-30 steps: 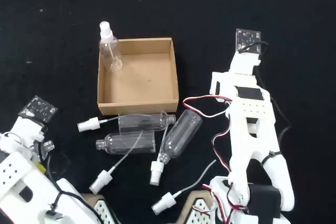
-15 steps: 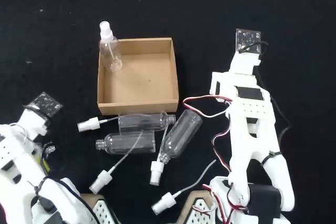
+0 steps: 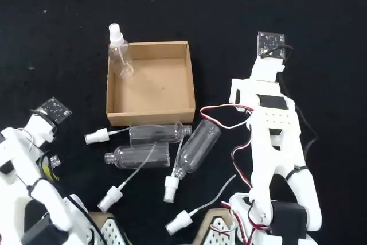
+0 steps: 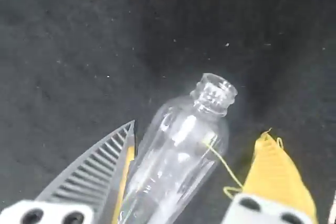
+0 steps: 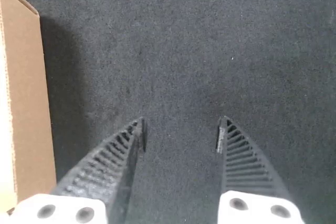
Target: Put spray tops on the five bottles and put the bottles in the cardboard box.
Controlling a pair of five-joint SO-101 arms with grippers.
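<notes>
Not yet gripped, between the open fingers of the left gripper (image 4: 198, 129): uncapped bottle (image 4: 181, 153), neck clear to take a spray top (image 3: 96, 136). Right gripper (image 5: 181, 124) part open, empty, waiting beside the cardboard box (image 5: 21, 103).

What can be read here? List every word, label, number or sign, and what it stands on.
None readable. The brown cardboard box has plain walls, the clear plastic bottles bear no labels, and marks on the black square boards atop the arms are too small to read.
</notes>
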